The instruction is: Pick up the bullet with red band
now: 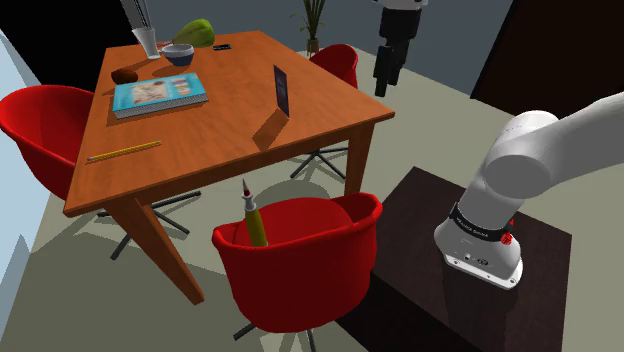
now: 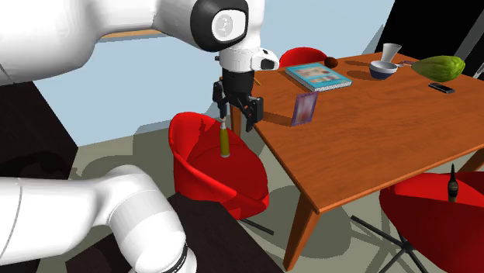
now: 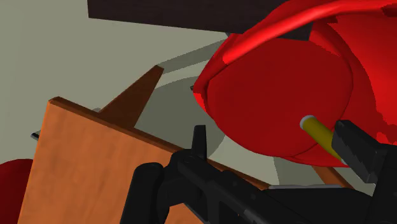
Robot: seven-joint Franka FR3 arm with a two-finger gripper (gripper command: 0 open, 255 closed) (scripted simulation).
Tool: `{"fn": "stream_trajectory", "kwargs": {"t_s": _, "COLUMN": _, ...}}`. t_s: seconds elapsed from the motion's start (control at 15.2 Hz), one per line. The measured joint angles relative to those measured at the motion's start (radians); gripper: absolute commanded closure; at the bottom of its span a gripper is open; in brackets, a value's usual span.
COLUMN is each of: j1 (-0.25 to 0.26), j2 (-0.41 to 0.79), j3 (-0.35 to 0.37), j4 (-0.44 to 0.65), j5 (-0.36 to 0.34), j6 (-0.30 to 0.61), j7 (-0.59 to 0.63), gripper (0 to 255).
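The bullet [image 1: 257,220] stands upright on the seat of the nearest red chair [image 1: 300,262]. It has an olive-yellow body, a red band near the top and a dark pointed tip. My black gripper [image 2: 235,112] hangs open well above the bullet [image 2: 224,141] and off to one side, not touching it. The wrist view shows the bullet's yellow body [image 3: 318,132] close to the right finger [image 3: 356,147], with the left finger [image 3: 200,143] well apart from it. In the shoulder view the gripper [image 1: 384,85] hangs high in the picture.
The wooden table [image 1: 215,135] edge runs right beside the chair and carries a book [image 1: 158,95], an upright dark tablet [image 1: 282,90], a pencil [image 1: 124,151], a bowl [image 1: 179,54] and a green fruit [image 1: 195,32]. More red chairs [image 1: 40,130] surround it. A dark bottle-like thing [image 2: 451,182] stands on another chair.
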Motion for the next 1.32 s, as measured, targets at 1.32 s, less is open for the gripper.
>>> {"fn": "stream_trajectory", "kwargs": {"t_s": 1.32, "j1": 0.068, "j2": 0.565, "j3": 0.326, "j4": 0.204, "j5": 0.036, "j6": 0.351, "j7": 0.348, "gripper": 0}}
